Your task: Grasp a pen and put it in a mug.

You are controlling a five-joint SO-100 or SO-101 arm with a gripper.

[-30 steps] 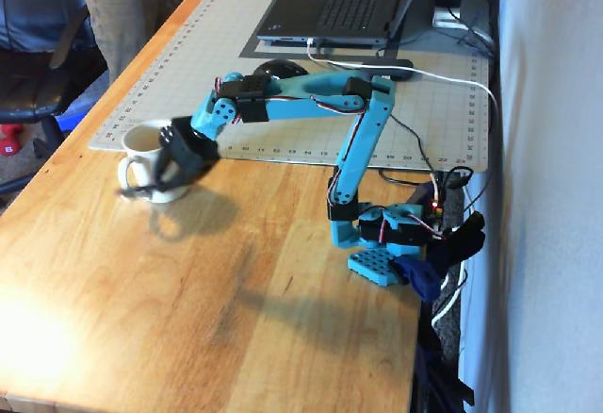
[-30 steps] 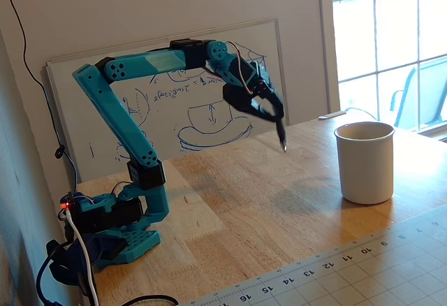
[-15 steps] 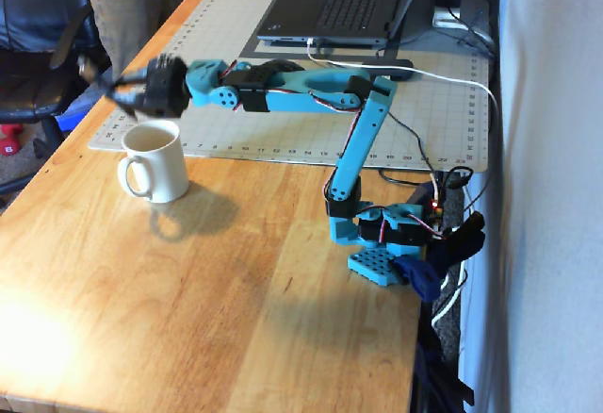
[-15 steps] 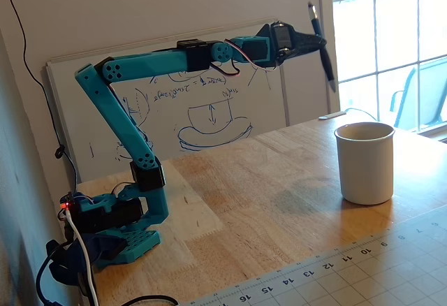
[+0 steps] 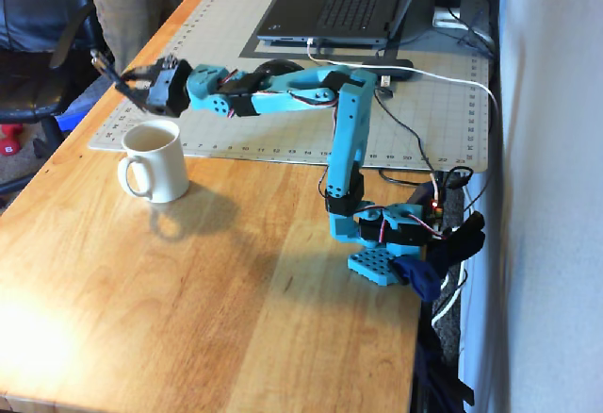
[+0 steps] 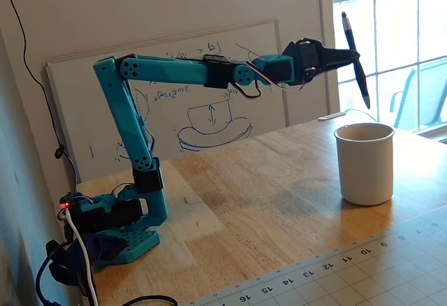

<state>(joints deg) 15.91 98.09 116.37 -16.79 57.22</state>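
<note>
The cream-white mug (image 5: 154, 160) stands upright on the wooden table, its handle toward the left in a fixed view; it also shows in the other fixed view (image 6: 364, 163). My gripper (image 5: 127, 81) is stretched out above and slightly behind the mug, shut on the slim dark pen (image 6: 355, 60). The pen hangs nearly upright, tilted a little, with its lower tip a short way above the mug's rim. In a fixed view the pen (image 5: 106, 66) shows as a long dark slanted stick across the fingertips. The gripper (image 6: 353, 58) holds it near its middle.
A grey cutting mat (image 5: 283, 102) lies behind the mug with an open laptop (image 5: 334, 3) on it. The arm's base (image 5: 377, 243) is clamped at the table's right edge with cables around it. A whiteboard (image 6: 195, 103) leans on the wall. A person stands by the far left.
</note>
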